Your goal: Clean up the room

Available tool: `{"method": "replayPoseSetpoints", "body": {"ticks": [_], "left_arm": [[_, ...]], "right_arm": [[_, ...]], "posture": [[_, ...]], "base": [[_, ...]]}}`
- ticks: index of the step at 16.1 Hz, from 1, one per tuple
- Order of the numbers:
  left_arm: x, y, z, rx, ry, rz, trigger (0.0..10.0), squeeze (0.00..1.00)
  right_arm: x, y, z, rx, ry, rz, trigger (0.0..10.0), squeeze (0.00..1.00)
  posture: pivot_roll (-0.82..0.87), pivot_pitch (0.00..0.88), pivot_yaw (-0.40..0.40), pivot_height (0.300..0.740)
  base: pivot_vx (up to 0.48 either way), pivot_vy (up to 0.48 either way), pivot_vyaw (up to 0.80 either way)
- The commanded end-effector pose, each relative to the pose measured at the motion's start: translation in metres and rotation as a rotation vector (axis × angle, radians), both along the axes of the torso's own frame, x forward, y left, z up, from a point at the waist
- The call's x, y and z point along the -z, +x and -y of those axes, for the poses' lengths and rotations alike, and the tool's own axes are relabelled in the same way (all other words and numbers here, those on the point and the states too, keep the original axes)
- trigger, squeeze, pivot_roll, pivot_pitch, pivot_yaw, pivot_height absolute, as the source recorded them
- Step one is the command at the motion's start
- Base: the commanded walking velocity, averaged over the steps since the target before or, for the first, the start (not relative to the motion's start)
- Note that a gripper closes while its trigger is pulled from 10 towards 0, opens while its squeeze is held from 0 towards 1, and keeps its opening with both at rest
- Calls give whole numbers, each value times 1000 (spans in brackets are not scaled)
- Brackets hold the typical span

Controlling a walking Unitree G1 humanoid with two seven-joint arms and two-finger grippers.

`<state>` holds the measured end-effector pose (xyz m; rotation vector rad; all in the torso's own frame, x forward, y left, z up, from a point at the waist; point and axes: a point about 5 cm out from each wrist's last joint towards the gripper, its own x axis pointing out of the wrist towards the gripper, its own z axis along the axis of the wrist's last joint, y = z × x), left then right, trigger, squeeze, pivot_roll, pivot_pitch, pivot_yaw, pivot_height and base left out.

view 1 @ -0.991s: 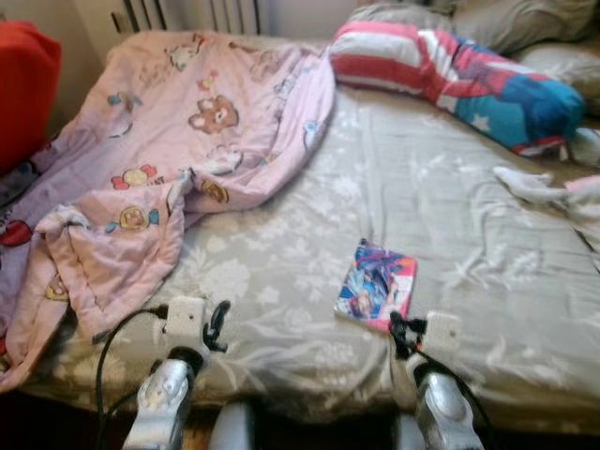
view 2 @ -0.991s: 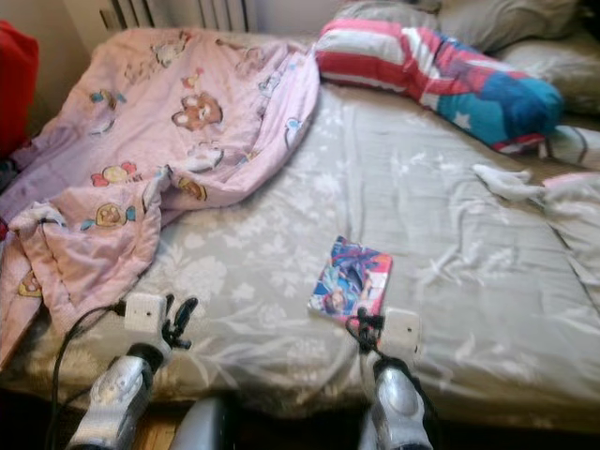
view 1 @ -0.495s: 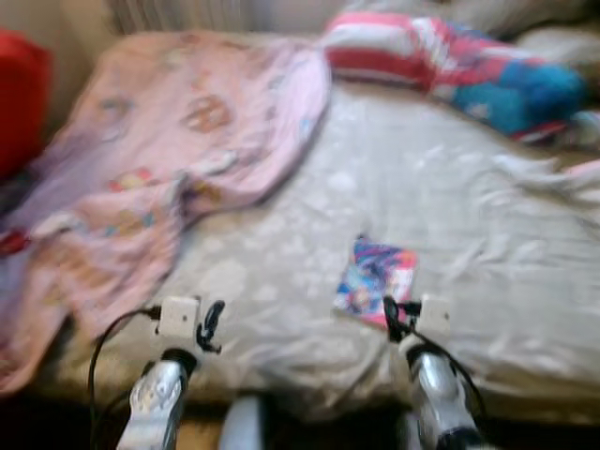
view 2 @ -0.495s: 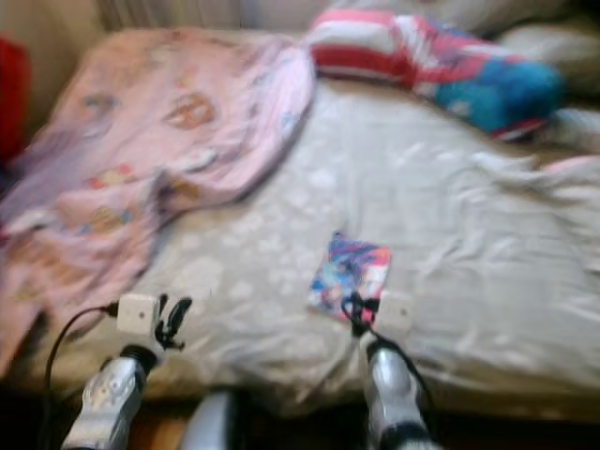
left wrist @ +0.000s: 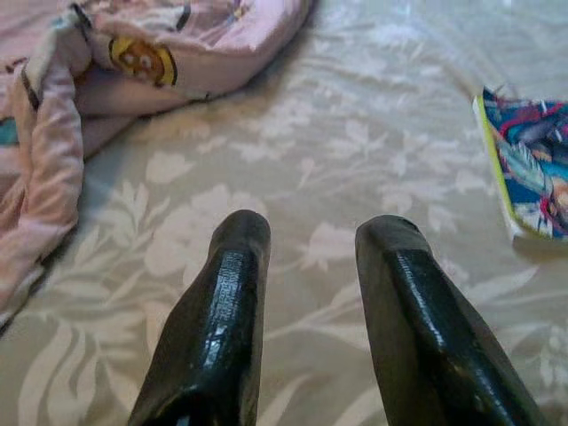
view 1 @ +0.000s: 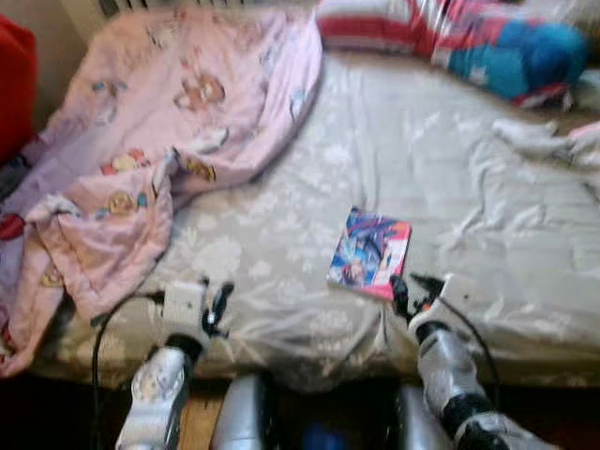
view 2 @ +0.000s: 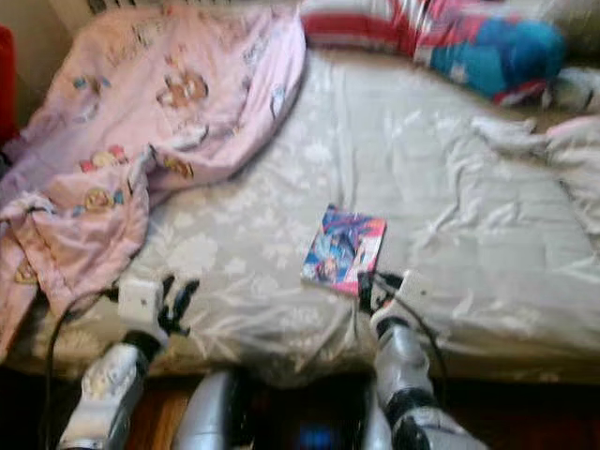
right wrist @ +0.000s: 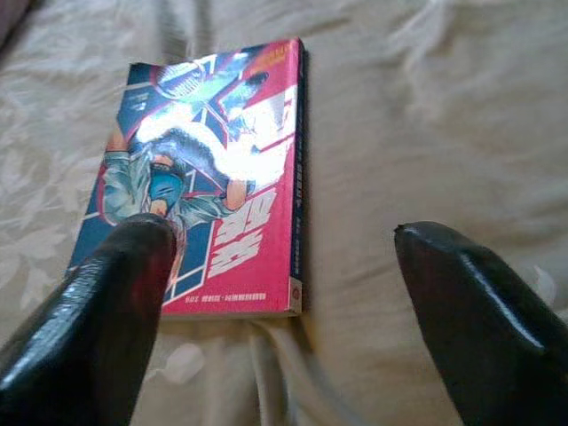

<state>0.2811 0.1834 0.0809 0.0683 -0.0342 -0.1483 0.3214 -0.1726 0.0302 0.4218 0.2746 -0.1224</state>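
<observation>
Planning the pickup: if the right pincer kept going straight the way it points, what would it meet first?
Probably the comic book lying flat on the bedsheet; the open right pincer points at its near edge.

A book (view 1: 369, 253) lies flat on the bed (view 1: 469, 216), near its front edge and a little right of centre. My right gripper (view 1: 412, 292) is just in front of the book's right corner. My left gripper (view 1: 216, 309) hangs over the bed's front edge, well left of the book. A blanket (view 1: 159, 131) is heaped over the bed's left side. A pillow (view 1: 469, 37) lies across the far right, behind the book.
</observation>
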Motion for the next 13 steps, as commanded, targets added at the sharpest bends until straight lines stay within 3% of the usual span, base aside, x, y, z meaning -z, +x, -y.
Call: {"method": "replayPoseSetpoints", "body": {"ticks": [1,4,5,6,9,13], "left_arm": [[-2,-3,0,-3,-2,-5,10000,0],[-26,0,6,4,-11,54,10000,0],[-32,-1,6,5,-9,65,10000,0],[-40,0,5,1,-8,81,10000,0],[-55,-8,-3,-22,4,107,10000,0],[-56,-22,-10,-47,16,72,10000,0]], "right_arm": [[8,-5,-1,6,41,-41,10000,1000],[3,-1,-1,8,113,-11,10000,1000],[1,1,-1,4,147,6,10000,0],[-3,5,-1,23,210,28,10000,0],[-12,11,-3,-1,264,81,10000,0],[-12,11,2,34,304,82,10000,0]], "posture": [[243,339,79,615],[262,379,81,615],[266,389,84,615],[279,410,85,615],[317,439,94,615],[341,473,109,615]], "base": [[0,0,0],[0,0,0],[0,0,0],[0,0,0],[0,0,0],[0,0,0]]}}
